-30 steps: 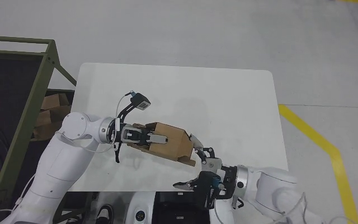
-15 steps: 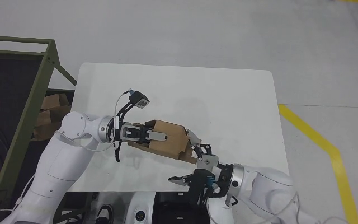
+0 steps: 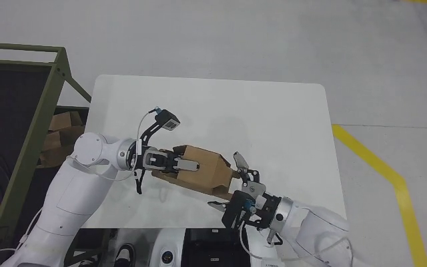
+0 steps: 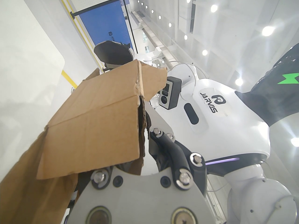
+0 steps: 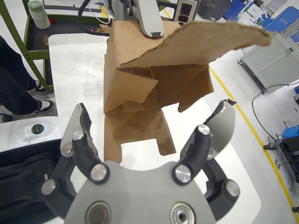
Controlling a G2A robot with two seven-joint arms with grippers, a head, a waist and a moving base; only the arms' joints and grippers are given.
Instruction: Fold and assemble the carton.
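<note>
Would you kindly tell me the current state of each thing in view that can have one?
carton, held over the table, opened out, flaps at one end not closed.
left end effector, shut on the carton.
right end effector, open, at the carton's flapped end.
bottle, upright, capped.
</note>
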